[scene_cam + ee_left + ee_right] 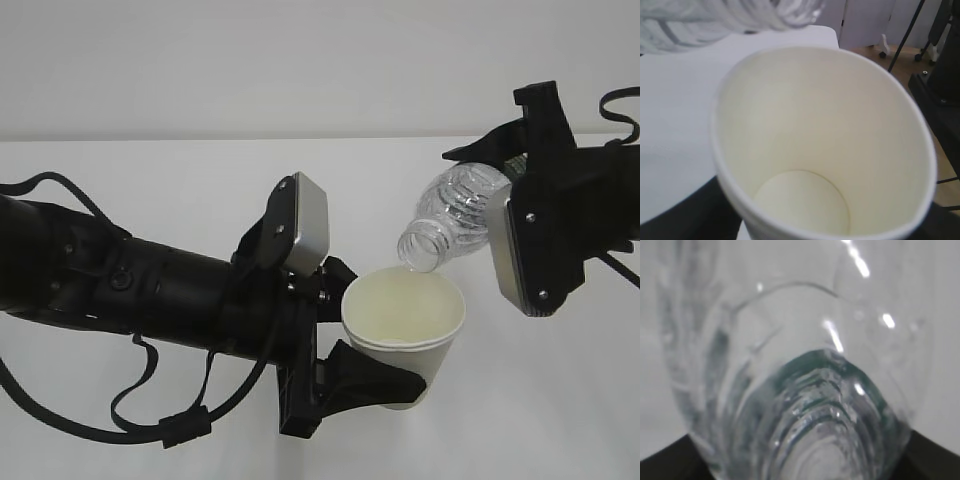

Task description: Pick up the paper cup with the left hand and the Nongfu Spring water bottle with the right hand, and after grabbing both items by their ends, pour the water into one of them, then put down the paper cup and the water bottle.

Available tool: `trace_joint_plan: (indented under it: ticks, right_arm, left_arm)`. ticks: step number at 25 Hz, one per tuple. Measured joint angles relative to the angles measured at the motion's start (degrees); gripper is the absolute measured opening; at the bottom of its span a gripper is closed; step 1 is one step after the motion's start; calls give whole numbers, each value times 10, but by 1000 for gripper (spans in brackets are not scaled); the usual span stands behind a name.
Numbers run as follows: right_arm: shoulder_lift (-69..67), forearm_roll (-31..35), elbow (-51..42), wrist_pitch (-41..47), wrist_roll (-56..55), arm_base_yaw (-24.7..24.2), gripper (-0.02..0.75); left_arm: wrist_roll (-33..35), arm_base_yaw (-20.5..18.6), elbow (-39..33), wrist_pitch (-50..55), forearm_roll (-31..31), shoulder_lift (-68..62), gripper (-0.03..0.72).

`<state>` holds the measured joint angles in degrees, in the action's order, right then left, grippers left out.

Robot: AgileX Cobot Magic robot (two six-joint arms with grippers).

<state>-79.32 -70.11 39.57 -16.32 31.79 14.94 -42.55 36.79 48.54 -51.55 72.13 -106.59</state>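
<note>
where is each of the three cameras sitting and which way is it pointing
Exterior view: sits in front at a downward slant, facing the white table; shows both black arms, the left gripper around the paper cup and the right gripper holding the tilted water bottle.
Left wrist view: on the left arm, looking into the paper cup; almost no arm shows.
Right wrist view: on the right arm, looking along the water bottle; dark finger edges at the bottom corners.
Shared: the bottle appears in all three.

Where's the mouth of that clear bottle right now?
In the exterior view, the clear ribbed plastic bottle tilts down right of centre, its mouth just above the white paper cup's rim.
</note>
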Motion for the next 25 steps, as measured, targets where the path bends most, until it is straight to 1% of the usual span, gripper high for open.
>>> trace_joint_plan:
  ticks: [7, 20, 25]
  right_arm:
    - [0, 14, 4, 0, 21, 0, 481]
    - [0, 28, 6, -14, 54, 0, 480]
    - [0, 52, 6, -23, 83, 0, 480]
  left_arm:
    - [0, 0, 0, -6, -1, 0, 501]
    - [0, 0, 0, -17, -1, 0, 501]
    - [0, 0, 0, -17, -1, 0, 501]
